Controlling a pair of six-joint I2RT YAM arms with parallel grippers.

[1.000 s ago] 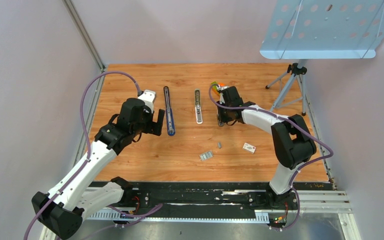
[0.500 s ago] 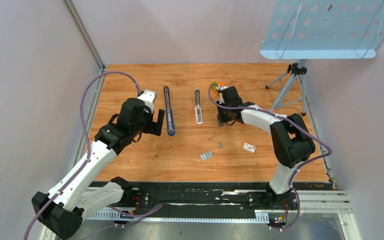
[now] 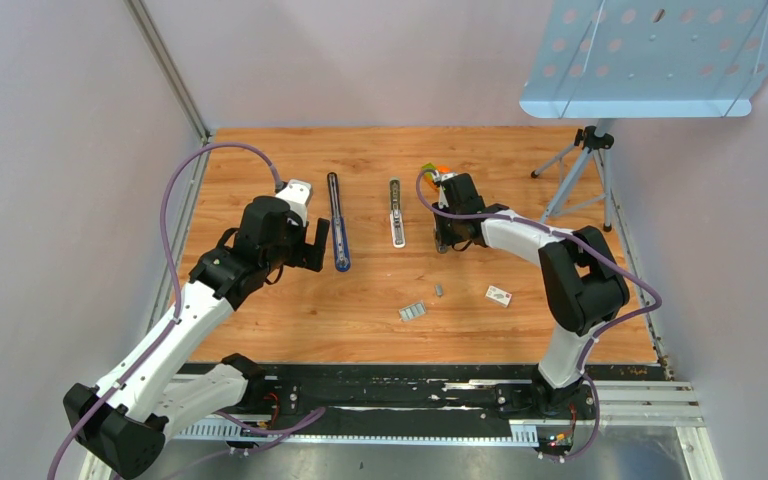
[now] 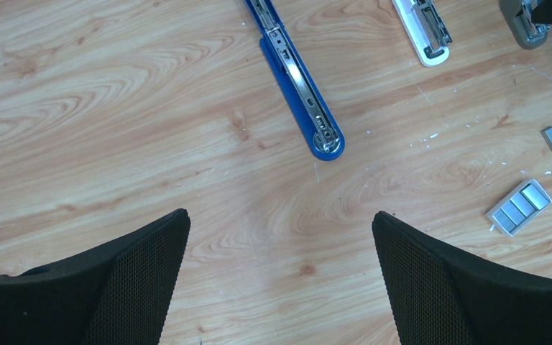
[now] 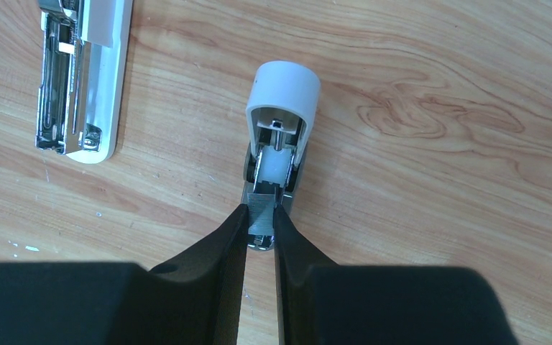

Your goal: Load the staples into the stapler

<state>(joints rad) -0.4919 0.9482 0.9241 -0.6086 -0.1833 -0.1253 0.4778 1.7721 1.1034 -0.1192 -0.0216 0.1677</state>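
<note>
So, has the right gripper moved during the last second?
No, the right gripper stays at the same spot, right of the white stapler.

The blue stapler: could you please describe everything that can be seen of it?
The blue stapler lies opened flat on the wooden table, long and narrow, running near to far. Its near half is a blue, plastic-looking base with a rounded tip, carrying a silvery metal rail; its far half looks dark from above. Only the table touches it; the open left gripper hovers nearby, apart.

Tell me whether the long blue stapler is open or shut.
Open: the long blue stapler lies unfolded flat on the wooden table, its metal staple channel exposed upward.
</note>
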